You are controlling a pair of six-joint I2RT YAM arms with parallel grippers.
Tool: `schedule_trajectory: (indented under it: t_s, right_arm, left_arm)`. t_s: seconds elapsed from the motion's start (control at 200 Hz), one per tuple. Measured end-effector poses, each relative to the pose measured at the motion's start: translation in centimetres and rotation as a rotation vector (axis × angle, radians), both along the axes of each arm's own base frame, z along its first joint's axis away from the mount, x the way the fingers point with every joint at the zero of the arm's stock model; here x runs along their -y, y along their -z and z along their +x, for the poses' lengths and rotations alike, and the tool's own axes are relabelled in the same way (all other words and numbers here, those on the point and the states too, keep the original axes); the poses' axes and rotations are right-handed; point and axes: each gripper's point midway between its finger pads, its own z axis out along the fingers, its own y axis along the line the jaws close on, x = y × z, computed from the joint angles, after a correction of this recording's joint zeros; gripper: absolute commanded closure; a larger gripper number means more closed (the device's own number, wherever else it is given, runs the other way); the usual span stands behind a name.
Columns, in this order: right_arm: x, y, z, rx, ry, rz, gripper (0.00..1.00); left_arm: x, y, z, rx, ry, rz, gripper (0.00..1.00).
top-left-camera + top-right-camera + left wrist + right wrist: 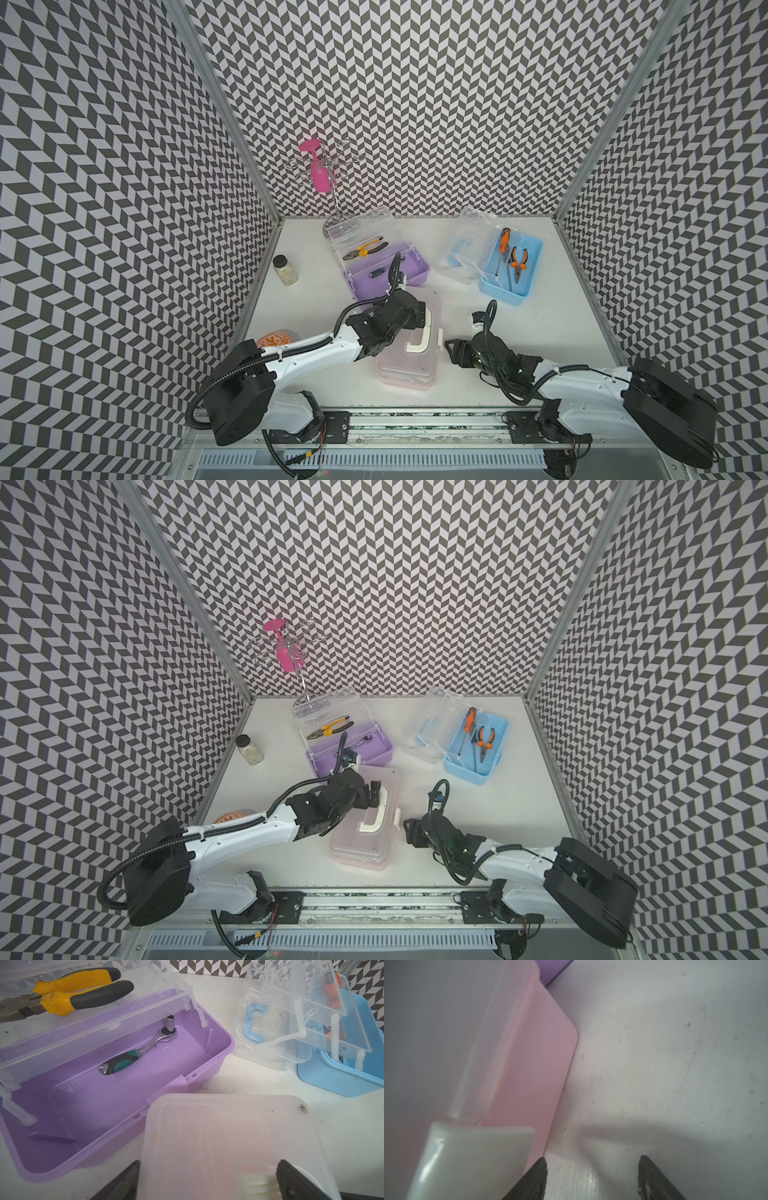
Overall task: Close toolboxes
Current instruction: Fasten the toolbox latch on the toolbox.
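purple toolbox (417, 277) beside pink toolbox (407, 374), jar (285, 269) apart

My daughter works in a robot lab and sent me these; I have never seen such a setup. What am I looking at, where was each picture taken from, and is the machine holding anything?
It is a robot with two arms, each ending in a two-fingered gripper. Two pictures come from two cameras above, looking down on the white table. The other two come from cameras on the wrists, looking past the fingers. Three small toolboxes stand on the table. The pink toolbox, nearest the arms, has its lid down. The purple toolbox, with a ratchet inside, and the blue toolbox, with orange pliers, stand open. A jar stands aside. The left gripper is open over the pink box; the right gripper is open beside it, close to its white latch. Neither holds anything.
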Motion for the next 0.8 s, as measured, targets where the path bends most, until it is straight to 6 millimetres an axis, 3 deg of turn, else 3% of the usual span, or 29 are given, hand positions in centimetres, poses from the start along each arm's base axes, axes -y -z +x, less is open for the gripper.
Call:
schedule_trajectory:
  t_s: [0.245,0.476,0.801]
  right_arm:
    - [-0.8,-0.2,0.7,0.031,-0.016,0.035,0.29]
    - [-0.6,-0.3,-0.2,0.024,-0.042,0.062,0.29]
    - [-0.9,-2.3,-1.0,0.039,-0.079,0.122,0.35]
  left_arm:
    - [-0.1,0.3,0.0,-0.005,0.002,0.006,0.00]
    - [0.0,0.3,-0.1,-0.005,0.003,0.004,0.00]
    - [0.0,0.3,0.0,-0.006,0.004,0.004,0.01]
